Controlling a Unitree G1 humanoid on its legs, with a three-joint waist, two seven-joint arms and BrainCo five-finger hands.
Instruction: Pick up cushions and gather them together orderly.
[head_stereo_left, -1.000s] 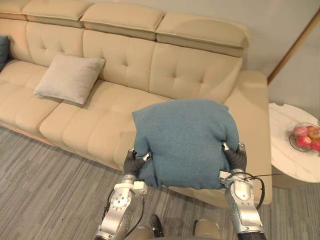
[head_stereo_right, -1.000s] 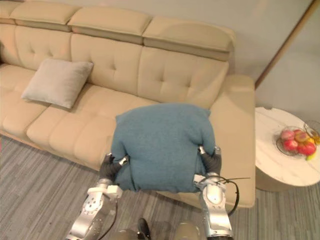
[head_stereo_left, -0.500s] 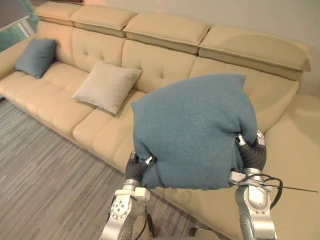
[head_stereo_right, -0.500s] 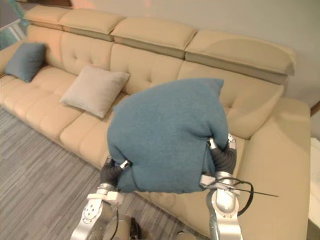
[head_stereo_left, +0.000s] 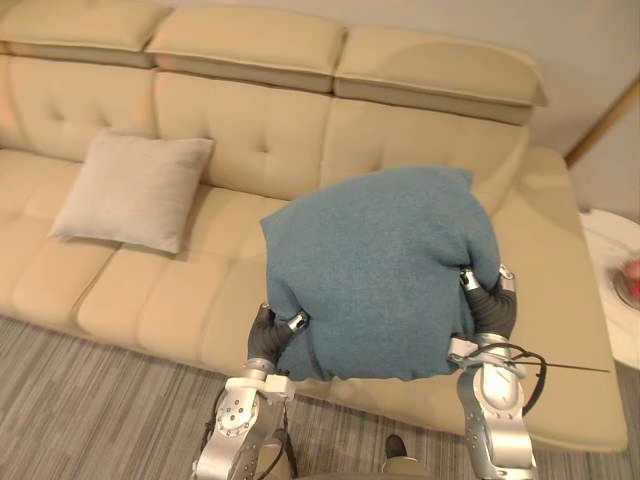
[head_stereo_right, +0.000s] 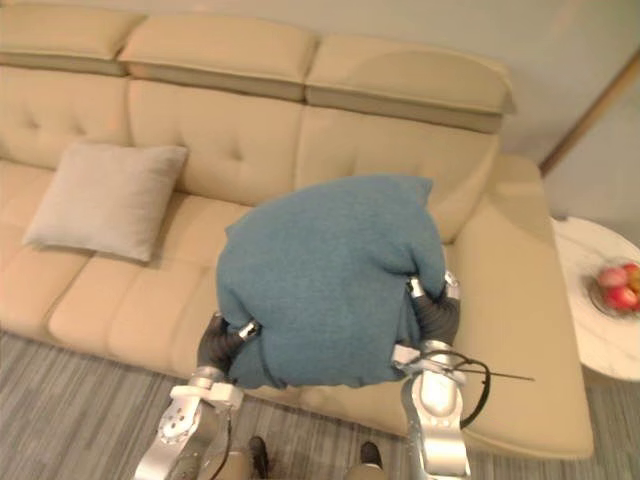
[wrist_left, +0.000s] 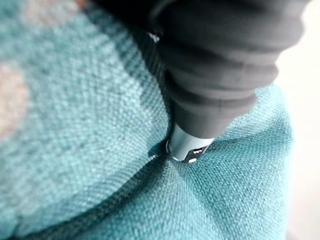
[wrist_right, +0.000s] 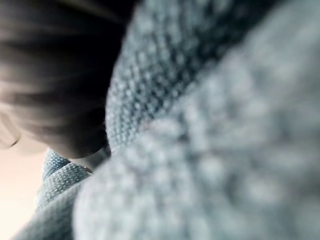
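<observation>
Aloft | blue cushion (head_stereo_left: 375, 270) tilted, top toward sofa (head_stereo_left: 250, 130) back | left hand (head_stereo_left: 266, 336), right hand (head_stereo_left: 490, 310) fingers pinch lower corners

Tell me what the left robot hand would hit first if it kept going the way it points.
The blue cushion: the left robot hand is pressed against its lower side. Past the cushion probably comes the sofa, though depth is unclear.

Beige sofa room with grey carpet.
A tufted beige sofa (head_stereo_left: 250, 130) runs from 9 to 2 o'clock below a pale wall (head_stereo_left: 590, 50), with striped grey carpet (head_stereo_left: 90, 400) at 7 o'clock and a round white marble side table (head_stereo_right: 590, 340) at 3 o'clock.
</observation>
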